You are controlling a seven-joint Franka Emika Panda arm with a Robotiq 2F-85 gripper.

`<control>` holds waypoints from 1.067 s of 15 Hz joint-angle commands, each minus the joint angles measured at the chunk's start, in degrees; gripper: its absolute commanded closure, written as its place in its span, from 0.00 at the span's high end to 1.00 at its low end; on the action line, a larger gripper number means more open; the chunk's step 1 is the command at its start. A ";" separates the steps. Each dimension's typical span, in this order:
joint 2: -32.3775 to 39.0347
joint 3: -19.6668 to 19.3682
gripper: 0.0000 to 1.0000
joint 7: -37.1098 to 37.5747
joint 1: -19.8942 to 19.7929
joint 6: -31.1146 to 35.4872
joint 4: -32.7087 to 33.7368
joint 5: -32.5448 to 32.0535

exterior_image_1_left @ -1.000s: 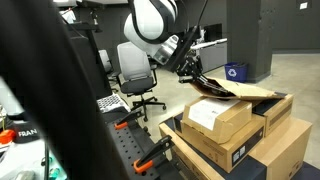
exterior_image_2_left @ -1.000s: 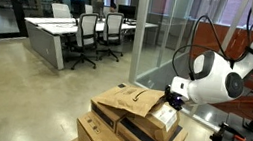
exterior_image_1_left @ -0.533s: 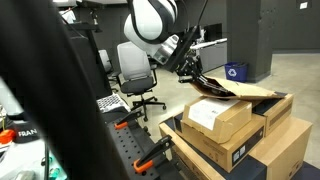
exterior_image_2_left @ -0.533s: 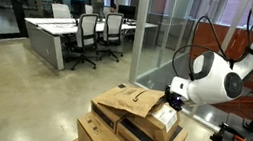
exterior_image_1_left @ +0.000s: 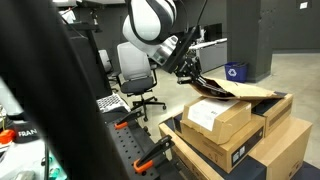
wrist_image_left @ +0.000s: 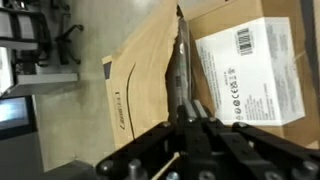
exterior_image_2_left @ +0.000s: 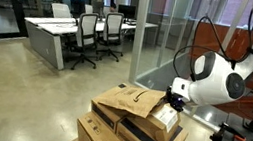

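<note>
A crumpled brown paper bag (exterior_image_1_left: 243, 91) lies on top of stacked cardboard boxes; it also shows in the other exterior view (exterior_image_2_left: 125, 102) and in the wrist view (wrist_image_left: 140, 70). My gripper (exterior_image_1_left: 191, 76) (exterior_image_2_left: 172, 96) sits at the bag's end. In the wrist view the fingers (wrist_image_left: 188, 112) are pressed together on a dark strip (wrist_image_left: 182, 60) along the bag's edge. A cardboard box with a white label (wrist_image_left: 250, 55) lies right beside the bag, and it shows in both exterior views (exterior_image_1_left: 214, 117) (exterior_image_2_left: 164, 118).
Larger cardboard boxes (exterior_image_1_left: 250, 150) (exterior_image_2_left: 106, 138) are stacked below. An office chair (exterior_image_1_left: 134, 72) stands behind the arm. Desks with chairs (exterior_image_2_left: 77, 28) and a glass wall (exterior_image_2_left: 152, 34) are farther off. A black frame with orange clamps (exterior_image_1_left: 150, 150) stands close by.
</note>
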 commanded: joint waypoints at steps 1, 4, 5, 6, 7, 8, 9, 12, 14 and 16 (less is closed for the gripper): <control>-1.85 -0.31 0.00 0.32 -0.03 0.34 -1.31 -0.09; -2.29 -0.43 0.00 0.40 0.01 0.37 -1.71 -0.18; -2.45 -0.49 0.00 0.46 0.04 0.40 -1.79 -0.20; -2.54 -0.53 0.00 0.47 0.08 0.40 -1.81 -0.20; -2.58 -0.56 0.00 0.44 0.13 0.39 -1.80 -0.17; -2.59 -0.57 0.00 0.43 0.18 0.36 -1.74 -0.16; -2.54 -0.58 0.00 0.40 0.22 0.34 -1.66 -0.11; -2.27 -0.52 0.00 0.32 0.31 0.22 -1.42 -0.04; -2.13 -0.45 0.00 0.36 0.39 0.12 -1.24 -0.08; -2.13 -0.40 0.00 0.33 0.47 0.03 -1.07 -0.04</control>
